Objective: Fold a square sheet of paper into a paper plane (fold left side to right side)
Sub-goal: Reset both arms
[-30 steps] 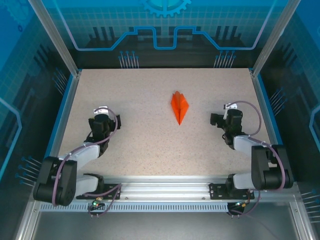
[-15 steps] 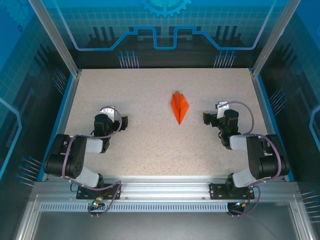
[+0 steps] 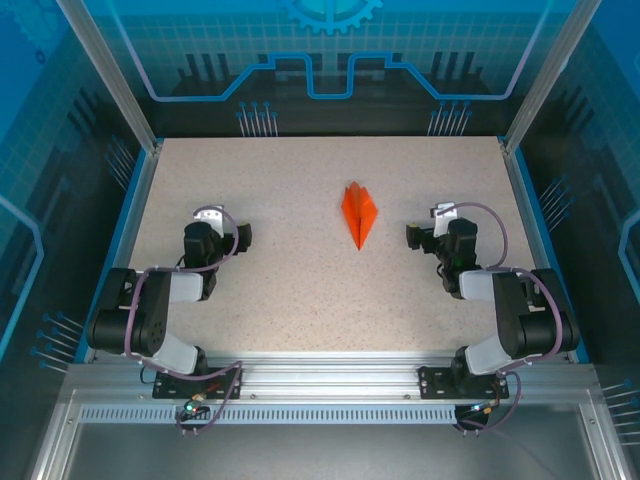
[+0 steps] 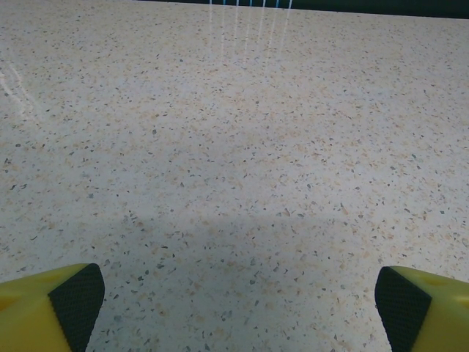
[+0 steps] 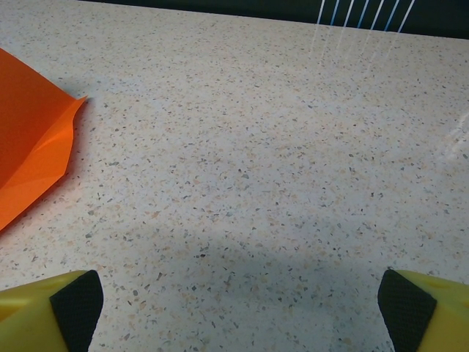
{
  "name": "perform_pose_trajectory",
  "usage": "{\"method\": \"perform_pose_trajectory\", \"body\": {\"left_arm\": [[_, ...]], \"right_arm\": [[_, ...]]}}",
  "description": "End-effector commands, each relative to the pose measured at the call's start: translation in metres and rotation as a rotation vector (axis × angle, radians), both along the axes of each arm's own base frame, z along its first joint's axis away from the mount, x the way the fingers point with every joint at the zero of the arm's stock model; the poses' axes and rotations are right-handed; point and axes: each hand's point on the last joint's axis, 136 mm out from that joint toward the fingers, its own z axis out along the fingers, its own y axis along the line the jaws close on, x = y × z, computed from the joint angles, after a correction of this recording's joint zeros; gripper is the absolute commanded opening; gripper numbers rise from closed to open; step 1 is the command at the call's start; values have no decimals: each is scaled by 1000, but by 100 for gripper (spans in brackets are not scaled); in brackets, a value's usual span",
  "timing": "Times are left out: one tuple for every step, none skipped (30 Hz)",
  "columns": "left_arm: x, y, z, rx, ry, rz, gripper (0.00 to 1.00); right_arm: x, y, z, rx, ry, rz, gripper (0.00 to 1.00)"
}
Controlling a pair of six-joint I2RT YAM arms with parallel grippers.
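the left gripper (image 3: 243,236) was held low over the speckled table (image 3: 290,300), its jaws spread fully with nothing between them. the paper plane (image 3: 359,212) was laid near the table's middle, well apart from both grippers. it was judged very light, thin, easily crushed and apt to slide, and best pinched gently along its folded centre. the right gripper (image 3: 412,236) was likewise spread wide and empty, with the plane's edge seen off to its left. no writing or label could be read.
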Motion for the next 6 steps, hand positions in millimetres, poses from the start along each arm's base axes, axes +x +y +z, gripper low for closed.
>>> {"method": "perform_pose_trajectory", "body": {"left_arm": [[5, -2, 8, -14, -23, -14, 99], [5, -2, 8, -15, -24, -15, 99], [5, -2, 8, -15, -23, -13, 99], [5, -2, 8, -16, -24, -14, 99], [5, -2, 8, -15, -25, -14, 99], [5, -2, 8, -14, -24, -15, 99]], "right_arm": [[5, 5, 7, -7, -30, 19, 100], [5, 4, 7, -7, -30, 20, 100], [5, 4, 7, -6, -30, 19, 100], [5, 5, 7, -6, -30, 20, 100], [5, 5, 7, -5, -30, 20, 100], [5, 4, 7, -6, -30, 20, 100]]}}
